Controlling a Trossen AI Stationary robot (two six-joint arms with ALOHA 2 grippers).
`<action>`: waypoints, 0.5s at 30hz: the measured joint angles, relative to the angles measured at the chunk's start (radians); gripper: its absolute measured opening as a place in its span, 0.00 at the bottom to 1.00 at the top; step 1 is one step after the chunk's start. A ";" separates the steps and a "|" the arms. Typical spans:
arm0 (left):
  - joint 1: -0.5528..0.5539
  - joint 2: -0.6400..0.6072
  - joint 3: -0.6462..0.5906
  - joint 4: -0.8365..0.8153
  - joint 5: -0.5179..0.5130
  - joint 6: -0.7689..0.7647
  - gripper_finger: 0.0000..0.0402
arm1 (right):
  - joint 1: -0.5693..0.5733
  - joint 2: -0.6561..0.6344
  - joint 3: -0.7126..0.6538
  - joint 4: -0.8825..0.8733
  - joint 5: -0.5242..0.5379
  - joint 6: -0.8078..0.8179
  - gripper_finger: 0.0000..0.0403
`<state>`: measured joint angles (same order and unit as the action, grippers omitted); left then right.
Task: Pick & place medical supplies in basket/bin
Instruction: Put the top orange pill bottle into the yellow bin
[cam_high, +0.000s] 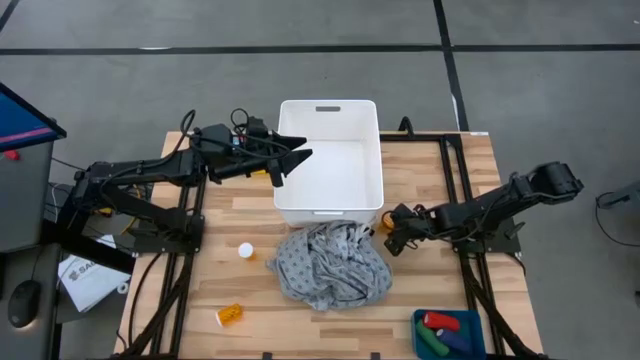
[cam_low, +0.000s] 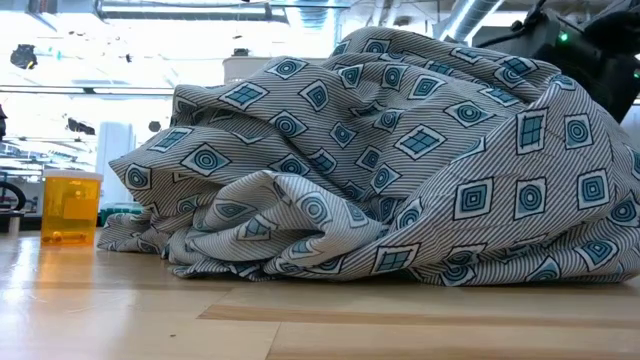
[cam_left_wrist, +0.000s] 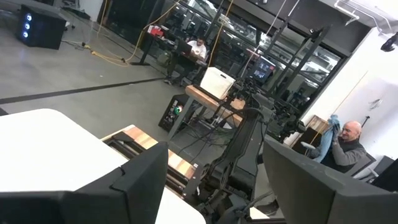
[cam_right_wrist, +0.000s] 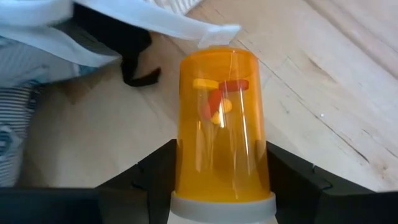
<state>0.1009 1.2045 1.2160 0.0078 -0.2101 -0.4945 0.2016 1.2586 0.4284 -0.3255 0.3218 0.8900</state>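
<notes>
A grey patterned cloth (cam_high: 330, 262) lies crumpled on the wooden table, near the white bin (cam_high: 330, 195); it fills the low view (cam_low: 400, 170). My right gripper (cam_high: 388, 228) points slanting down beside the cloth's right edge, shut on an orange pill bottle (cam_right_wrist: 224, 124) with pills inside. My left gripper (cam_high: 290, 160) hovers level over the bin's left wall, open with nothing between its fingers (cam_left_wrist: 143, 180). A white-capped orange pill bottle (cam_high: 229, 315) stands and another lies on the table's left part; the standing one shows at the left of the low view (cam_low: 70, 205). My right gripper pinches the orange bottle between its two fingers (cam_right_wrist: 155, 177), one on each side of the bottle's wall near its white-capped end (cam_right_wrist: 186, 180). The bottle lies along the fingers, its bottom pointing away and down toward the table. Whether it touches the table, I cannot tell.
A blue box (cam_high: 478, 325) at the table's near right corner holds a red bottle (cam_high: 440, 322), a green piece (cam_high: 432, 343) and a dark blue cylinder (cam_high: 456, 340). Bare wood lies between the cloth and the near edge. A person sits in the room beyond (cam_left_wrist: 348, 146).
</notes>
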 joint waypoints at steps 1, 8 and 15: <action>0.000 0.000 0.000 0.000 0.000 0.000 0.63 | 0.000 -0.006 0.007 -0.007 0.000 -0.002 0.51; 0.000 0.000 0.000 -0.001 0.021 0.029 0.63 | 0.003 -0.081 0.061 -0.105 -0.013 -0.010 0.51; 0.000 -0.007 0.000 -0.080 0.094 0.108 0.63 | 0.008 -0.230 0.126 -0.208 -0.134 0.015 0.51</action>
<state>0.1009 1.1977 1.2163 -0.0722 -0.1163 -0.3863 0.2092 1.0284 0.5544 -0.5330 0.1882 0.9046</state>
